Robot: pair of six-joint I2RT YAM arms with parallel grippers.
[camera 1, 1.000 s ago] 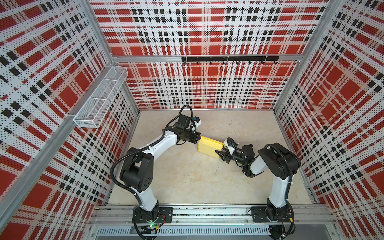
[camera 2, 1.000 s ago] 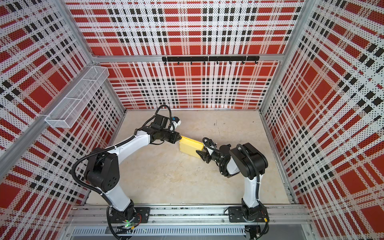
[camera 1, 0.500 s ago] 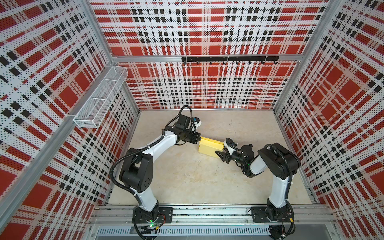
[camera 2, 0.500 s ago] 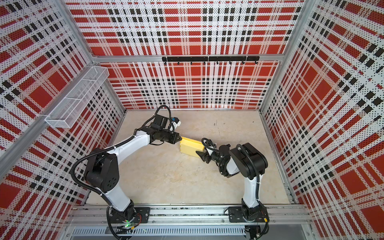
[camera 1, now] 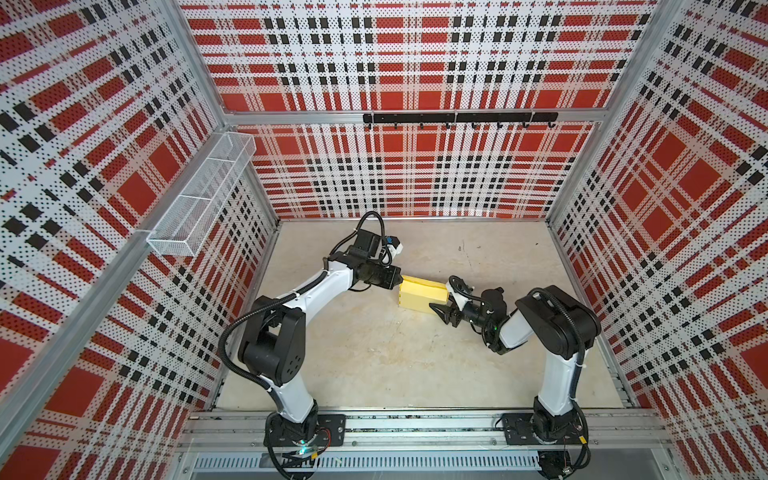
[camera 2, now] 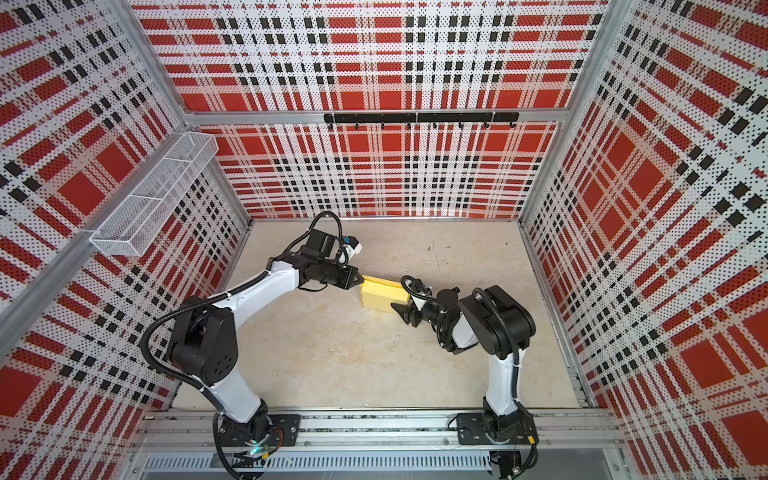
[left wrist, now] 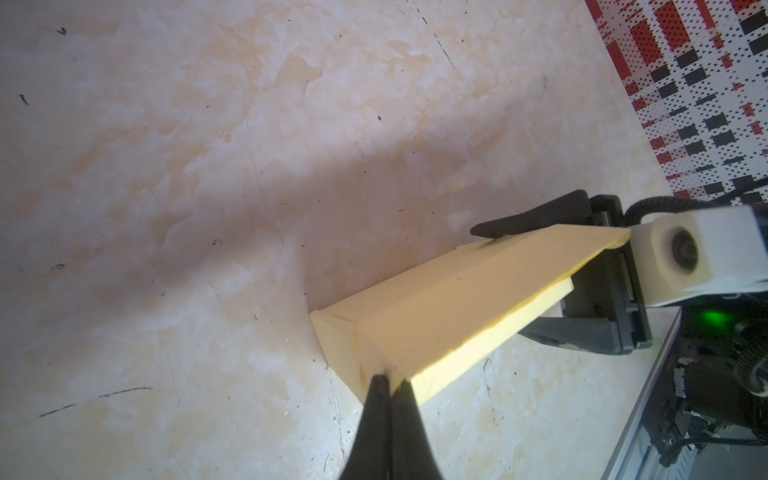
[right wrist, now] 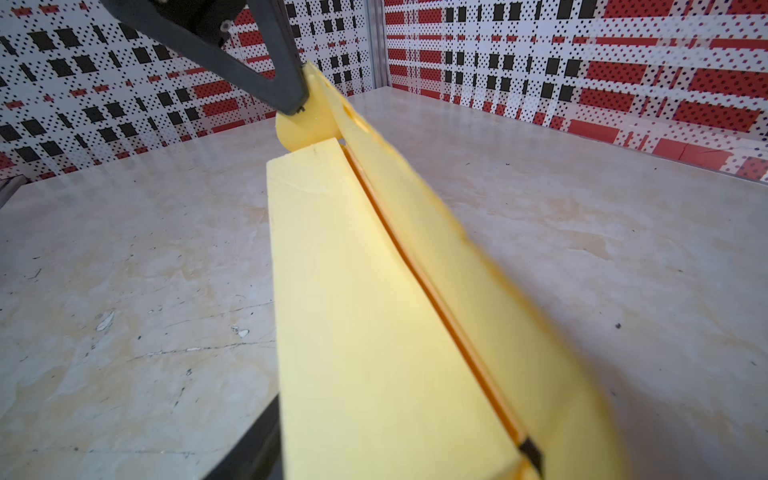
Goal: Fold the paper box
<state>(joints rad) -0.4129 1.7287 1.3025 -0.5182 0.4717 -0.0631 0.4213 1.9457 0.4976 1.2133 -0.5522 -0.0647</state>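
The paper box (camera 1: 422, 294) (camera 2: 384, 296) is a pale yellow, partly folded long box lying on the table between the two arms. My left gripper (camera 1: 400, 282) (camera 2: 360, 279) (left wrist: 388, 380) is shut, pinching the card at the box's left end. In the right wrist view a lid flap stands up along the box (right wrist: 365, 311). My right gripper (camera 1: 439, 312) (camera 2: 401, 313) (right wrist: 395, 453) is open at the right end. One finger (right wrist: 259, 444) lies beside the box's wall, the other tip sits at the slit under the flap.
A white wire basket (camera 1: 199, 199) hangs on the left wall. A black hook rail (camera 1: 457, 118) runs along the back wall. Plaid walls close three sides of the marbled table (camera 1: 374, 353). The arms' bases stand on the front metal rail (camera 1: 415, 428).
My right gripper's jaws have spread wider around the box's right end. The left gripper and the box have shifted slightly, the box turning a little.
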